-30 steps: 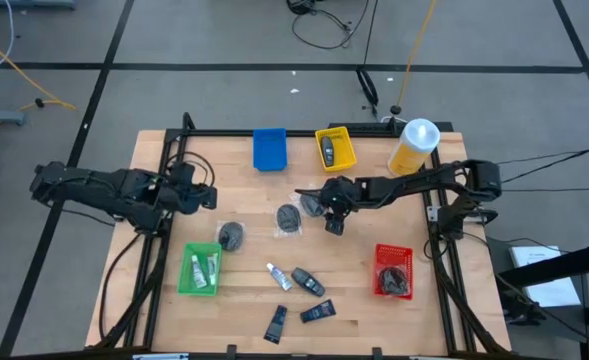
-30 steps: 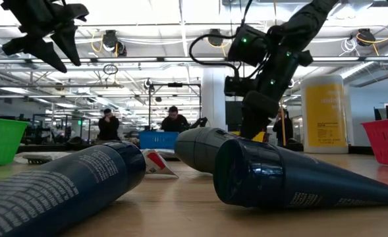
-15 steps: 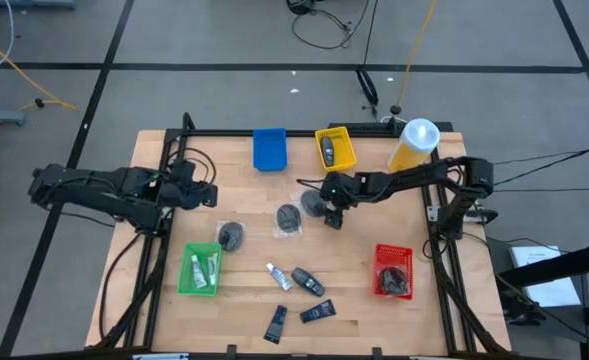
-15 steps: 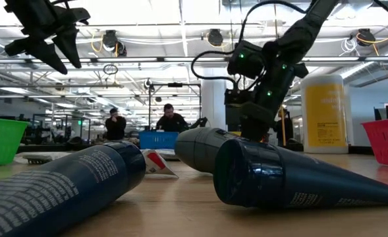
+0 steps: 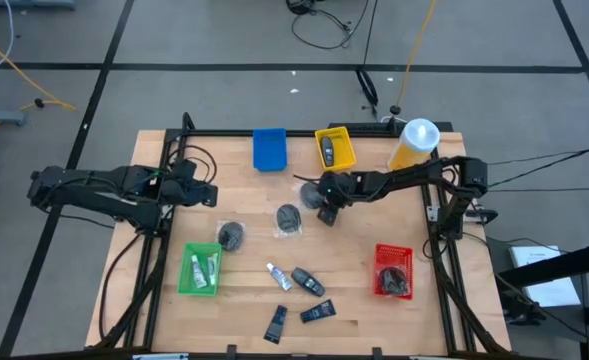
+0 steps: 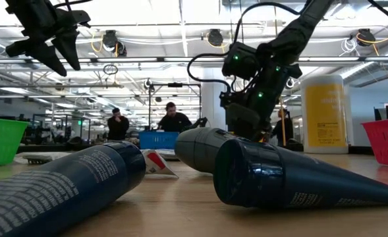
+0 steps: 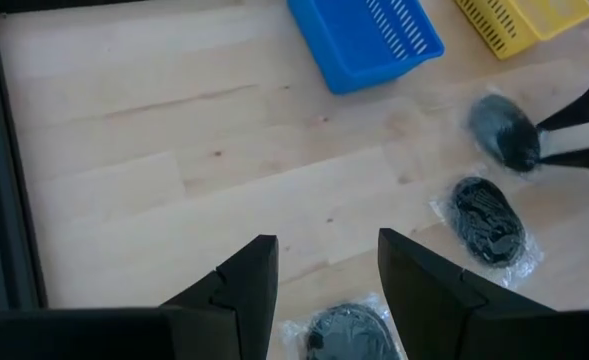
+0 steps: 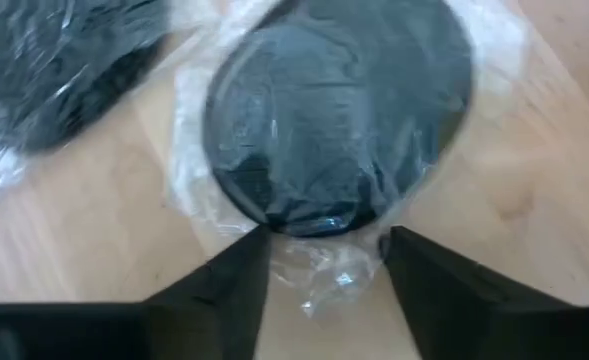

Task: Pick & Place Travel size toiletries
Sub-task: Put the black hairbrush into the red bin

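Disc [image 8: 339,115]: round, dark, crinkly clear wrap | right tool [image 8: 319,245]: straddling edge

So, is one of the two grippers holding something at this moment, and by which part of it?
Nothing is held. The right gripper is open just before the wrapped dark disc, fingers at its plastic edge, not closed. The left gripper is open above bare table.

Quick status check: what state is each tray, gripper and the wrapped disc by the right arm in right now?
Right gripper: open, straddling the wrapped disc.
Wrapped disc: flat on the table, not gripped.
Left gripper: open, empty.
Blue tray: empty.
Yellow tray: holds one item.
Green tray: holds tubes.
Red tray: holds dark items.
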You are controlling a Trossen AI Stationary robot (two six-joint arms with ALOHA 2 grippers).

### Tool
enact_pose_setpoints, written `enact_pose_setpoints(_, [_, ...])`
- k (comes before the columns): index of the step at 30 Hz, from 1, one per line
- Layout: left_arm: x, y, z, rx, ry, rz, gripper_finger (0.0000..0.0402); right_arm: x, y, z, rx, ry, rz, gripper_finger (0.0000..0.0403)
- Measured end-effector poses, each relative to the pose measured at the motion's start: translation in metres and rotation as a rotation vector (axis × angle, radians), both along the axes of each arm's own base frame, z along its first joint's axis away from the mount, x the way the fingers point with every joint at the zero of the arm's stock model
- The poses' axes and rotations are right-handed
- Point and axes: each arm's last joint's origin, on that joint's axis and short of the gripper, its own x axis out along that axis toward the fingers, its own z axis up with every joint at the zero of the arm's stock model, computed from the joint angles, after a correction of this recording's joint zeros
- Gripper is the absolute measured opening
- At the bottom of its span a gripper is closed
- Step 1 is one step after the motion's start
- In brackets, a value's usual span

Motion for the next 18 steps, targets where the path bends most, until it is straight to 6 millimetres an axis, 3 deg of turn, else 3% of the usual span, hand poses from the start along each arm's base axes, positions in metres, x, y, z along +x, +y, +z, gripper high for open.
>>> enact_pose_setpoints(10, [0.0, 0.0, 0.0, 0.003, 0.013, -0.026, 0.017, -0.001, 0.0, 0.004, 0.048, -0.019, -0.066, 0.0017])
enact_pose_setpoints(18, [0.0, -0.001, 0.0, -0.002, 0.032, -0.069, 0.017, -0.004, 0.004, 0.024, 0.064, -0.071, -0.043, 0.0002])
